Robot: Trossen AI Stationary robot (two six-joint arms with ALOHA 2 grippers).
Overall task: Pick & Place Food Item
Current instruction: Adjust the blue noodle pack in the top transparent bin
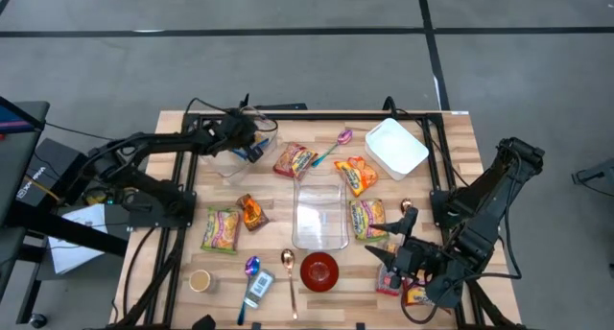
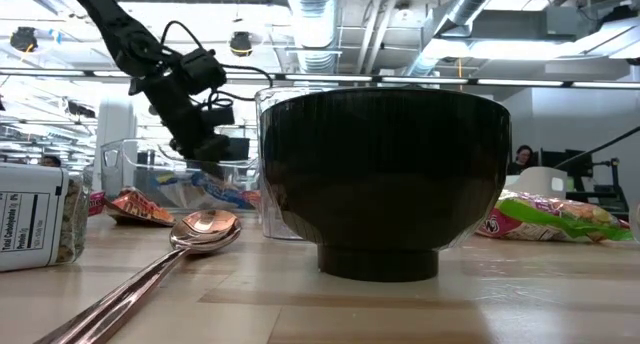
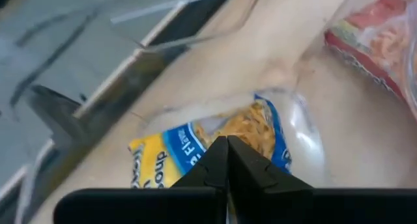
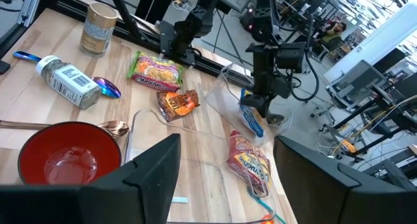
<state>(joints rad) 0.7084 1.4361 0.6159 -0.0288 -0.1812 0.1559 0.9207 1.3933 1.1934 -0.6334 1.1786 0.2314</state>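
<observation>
High view: the left gripper [image 1: 251, 148] is positioned at the upper left of the table [image 1: 451, 148], over a clear container [image 1: 230, 159] in which a blue-and-yellow snack bag [image 1: 254, 151] is seen. In the left wrist view the two dark fingers [image 3: 215, 165] are pressed together with no gap, their tips at the edge of the snack bag [image 3: 195, 149] — whether the bag is pinched between them cannot be told. In the right wrist view that gripper [image 4: 255, 105] is seen directly above the bag [image 4: 251, 122].

The right gripper [image 1: 398, 258] is held at the lower right of the frame, beside a red bowl [image 1: 319, 270]; its fingers [image 4: 153, 165] are spread wide, nothing between them.

Noted at frame centre: a second clear container [image 1: 319, 215], flanked by noodle packets — one red [image 1: 295, 160], one green [image 1: 222, 229]. A white lidded box [image 1: 395, 146] is placed at the upper right. A copper spoon [image 1: 289, 272] and a spice jar [image 1: 258, 287] are laid near the lower edge.
</observation>
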